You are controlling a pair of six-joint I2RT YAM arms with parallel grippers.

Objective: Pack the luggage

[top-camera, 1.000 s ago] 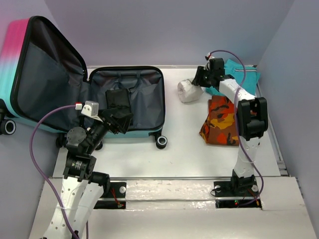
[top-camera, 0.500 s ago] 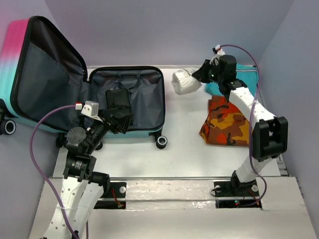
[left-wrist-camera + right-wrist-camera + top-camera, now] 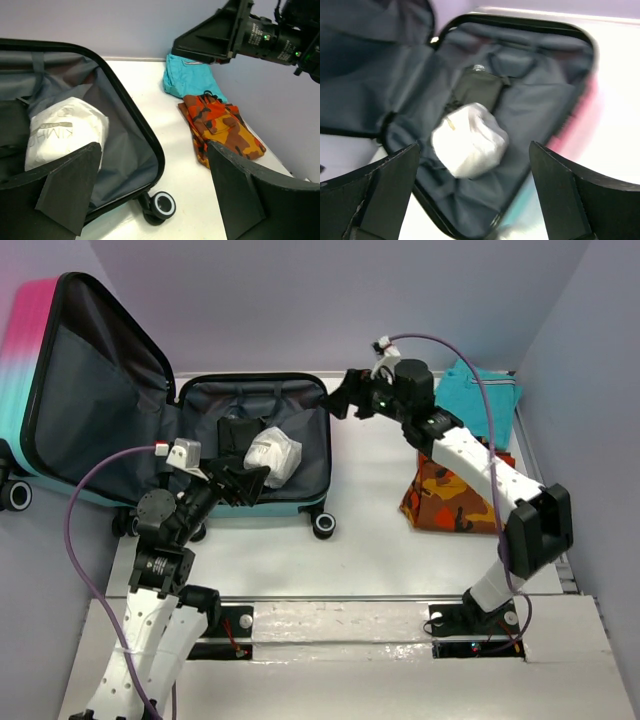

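You're holding the right gripper (image 3: 347,404) open at the 2 o'clock corner of the luggage (image 3: 306,440); a white bundle (image 3: 272,454) is lying inside, and the left gripper (image 3: 242,480) is gaping too.

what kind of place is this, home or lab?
Likely a lab robot cell, not a home: plain lavender walls boxing in a white table, left arm and right arm bolted to its near edge, staged luggage and folded clothes.

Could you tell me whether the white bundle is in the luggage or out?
In: the white bundle lies on the grey lining of the open luggage.
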